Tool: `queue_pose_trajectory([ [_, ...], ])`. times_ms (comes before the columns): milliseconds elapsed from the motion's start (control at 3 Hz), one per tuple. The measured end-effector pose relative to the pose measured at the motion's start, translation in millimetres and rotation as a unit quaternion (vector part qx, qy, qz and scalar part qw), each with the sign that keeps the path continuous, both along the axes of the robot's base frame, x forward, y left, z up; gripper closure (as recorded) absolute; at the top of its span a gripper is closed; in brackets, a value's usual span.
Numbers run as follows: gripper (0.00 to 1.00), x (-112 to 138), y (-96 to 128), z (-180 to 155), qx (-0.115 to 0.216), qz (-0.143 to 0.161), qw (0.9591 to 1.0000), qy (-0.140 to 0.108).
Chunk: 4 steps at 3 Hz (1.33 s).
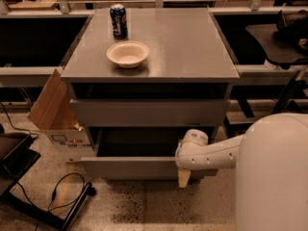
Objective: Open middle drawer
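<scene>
Where the task stands: the middle drawer (130,167) is pulled well out of the cabinet (192,47), with its front clear of the cabinet face and its dark interior exposed. The opening is judged largely done.
Middle drawer position: directly below the upper drawer (149,112), which sits partly open. It projects forward from the cabinet front.
Gripper position: the gripper (184,177) is at the right part of the middle drawer's front, pointing down across it, forward of the cabinet.
Grip state: cannot tell. Contact with the drawer front looks likely but is not confirmed.
Arm: the arm (211,153) reaches in from the right of the cabinet at drawer level.
Remaining work: judged to be a short further pull at most, then retreat from the cabinet.
Tabletop: a bowl (127,53) and a can (118,20) stand on the left half of the cabinet's tabletop (183,28). Neither is involved.
Left of cabinet: a cardboard box (53,105) leans against its side.
</scene>
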State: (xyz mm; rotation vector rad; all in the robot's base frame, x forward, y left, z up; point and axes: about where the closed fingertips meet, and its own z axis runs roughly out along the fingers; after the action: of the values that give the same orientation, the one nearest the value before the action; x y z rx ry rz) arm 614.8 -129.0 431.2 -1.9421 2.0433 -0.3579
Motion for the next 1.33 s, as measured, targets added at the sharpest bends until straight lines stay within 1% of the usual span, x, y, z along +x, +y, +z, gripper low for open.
queue_pose_trajectory([
  [333, 0.18, 0, 0, -4, -0.001, 0.000, 1.0000, -0.001],
  [667, 0.39, -18, 3, -3, -0.027, 0.014, 0.9991, 0.030],
  [1000, 0.63, -55, -3, 7, -0.067, 0.022, 0.9936, 0.088],
  [1333, 0.86, -55, -3, 7, -0.067, 0.022, 0.9936, 0.088],
])
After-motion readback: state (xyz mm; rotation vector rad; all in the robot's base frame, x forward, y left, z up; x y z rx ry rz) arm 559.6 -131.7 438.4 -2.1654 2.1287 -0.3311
